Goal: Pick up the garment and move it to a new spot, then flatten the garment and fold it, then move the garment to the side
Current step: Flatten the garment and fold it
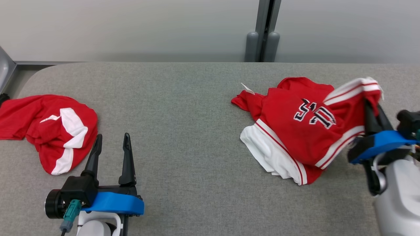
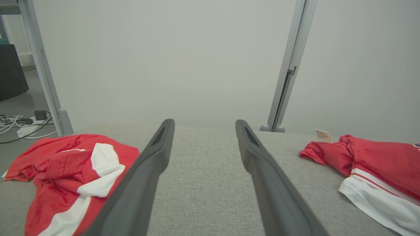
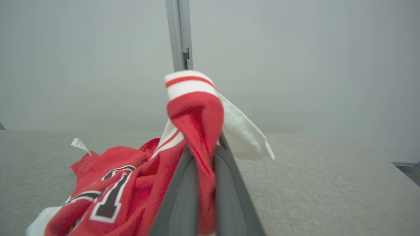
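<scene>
My right claw (image 1: pixel 373 113) is clamped on the striped hem of the red jersey (image 1: pixel 288 131), which lies right of centre; I pinch an edge so the rest can peel off the grey table (image 1: pixel 183 114); my left claw (image 1: pixel 113 139) waits spread and empty at lower left; a second red garment (image 1: pixel 49 127) is crumpled beside it, and I judge it the only thing to steer wide of.

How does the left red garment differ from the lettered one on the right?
The left garment lies untouched; the lettered garment has an edge pinched by the right end effector. The left garment shows plain white panels; the lettered garment has dark letters and striped trim. Both are red and white.
</scene>
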`<state>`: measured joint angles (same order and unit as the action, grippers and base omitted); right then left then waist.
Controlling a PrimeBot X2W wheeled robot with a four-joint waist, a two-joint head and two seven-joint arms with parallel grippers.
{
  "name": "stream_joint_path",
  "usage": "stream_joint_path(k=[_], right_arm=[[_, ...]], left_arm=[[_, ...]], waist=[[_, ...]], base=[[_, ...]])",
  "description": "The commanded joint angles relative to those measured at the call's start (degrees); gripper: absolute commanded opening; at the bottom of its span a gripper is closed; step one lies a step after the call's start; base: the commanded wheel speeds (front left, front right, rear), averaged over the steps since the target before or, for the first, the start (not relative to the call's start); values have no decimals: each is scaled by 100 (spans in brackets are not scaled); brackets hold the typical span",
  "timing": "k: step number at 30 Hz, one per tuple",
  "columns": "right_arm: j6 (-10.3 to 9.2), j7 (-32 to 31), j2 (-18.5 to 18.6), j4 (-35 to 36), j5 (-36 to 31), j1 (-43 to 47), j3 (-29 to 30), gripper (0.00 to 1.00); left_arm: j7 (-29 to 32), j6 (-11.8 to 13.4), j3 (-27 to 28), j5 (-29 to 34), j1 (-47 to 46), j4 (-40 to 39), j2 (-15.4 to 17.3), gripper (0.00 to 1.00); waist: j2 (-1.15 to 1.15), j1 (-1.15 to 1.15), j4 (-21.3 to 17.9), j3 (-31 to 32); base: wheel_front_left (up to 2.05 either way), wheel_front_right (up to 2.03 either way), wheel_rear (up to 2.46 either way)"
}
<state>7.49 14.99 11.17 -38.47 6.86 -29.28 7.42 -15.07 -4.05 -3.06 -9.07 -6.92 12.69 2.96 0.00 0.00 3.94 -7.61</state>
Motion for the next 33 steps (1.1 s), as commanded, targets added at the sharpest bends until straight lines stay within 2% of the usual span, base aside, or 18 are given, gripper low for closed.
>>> stream_joint_path(k=[1,6,7,13,20,26,33], right_arm=[[1,25,-143,264,82,-101,-258,0],[1,25,-491,651,127,-206,-1128,0],[1,25,-491,651,127,-206,-1128,0],[1,4,-784,580,352,-514,-2376,0],[1,14,-819,529,1181,-611,-4023,0],[1,20,-824,549,1686,-308,-5242,0],[1,25,-824,575,1921,79,-6100,0]], left_arm=[[-15,1,-3,-19,54,-13,-9,100],[-15,5,-1,-42,60,-49,-10,100],[-15,5,-1,-42,60,-49,-10,100],[-15,34,-51,-107,52,-70,-11,100],[-15,50,-123,-199,-41,-7,-10,100],[-15,85,-159,-245,-20,9,-11,100],[-15,95,-118,-252,30,7,-11,100]], waist=[[0,0,14,36],[0,0,125,97],[0,0,125,97],[0,0,378,78],[0,0,706,3],[0,0,836,-8],[0,0,748,4]], base=[[0,0,0],[0,0,0],[0,0,0],[0,0,0],[0,0,0],[0,0,0],[0,0,0]])
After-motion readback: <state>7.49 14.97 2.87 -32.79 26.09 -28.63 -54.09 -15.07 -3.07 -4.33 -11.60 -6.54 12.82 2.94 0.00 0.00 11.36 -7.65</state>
